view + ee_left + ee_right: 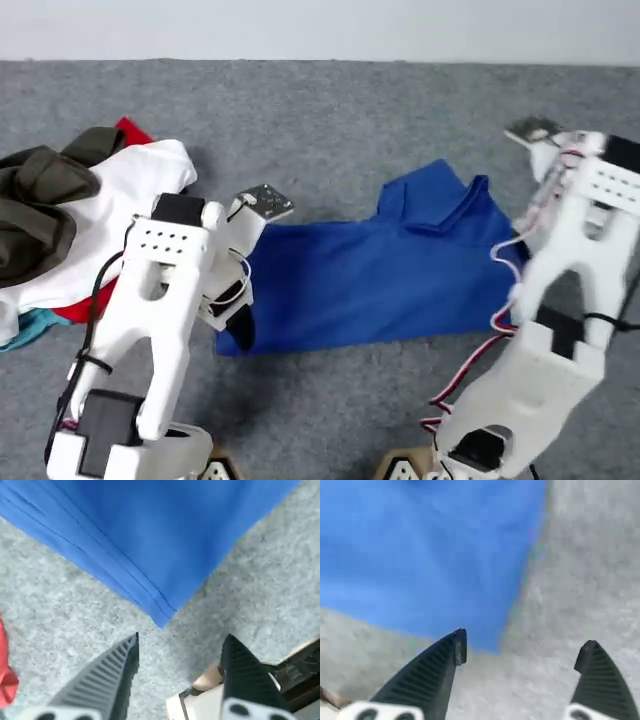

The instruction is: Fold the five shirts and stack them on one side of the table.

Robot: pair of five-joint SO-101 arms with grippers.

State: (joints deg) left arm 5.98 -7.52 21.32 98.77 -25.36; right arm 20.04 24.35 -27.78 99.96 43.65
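A blue shirt [390, 270] lies flat across the middle of the grey table, collar toward the right. In the left wrist view its near corner [162, 622] sits just ahead of my open left gripper [180, 645], which hovers above the carpet with nothing between its fingers. In the high view that gripper [238, 328] is at the shirt's front left corner. My right gripper [525, 650] is also open and empty, over the shirt's front right corner [492, 642], one finger above the cloth and the other above bare carpet.
A loose pile lies at the left edge: a white shirt [120, 200], an olive one [40, 200], a red one [130, 132] and a teal one [30, 328]. Both arm bases [400, 468] stand at the front edge. Bare carpet [330, 110] stretches behind the blue shirt.
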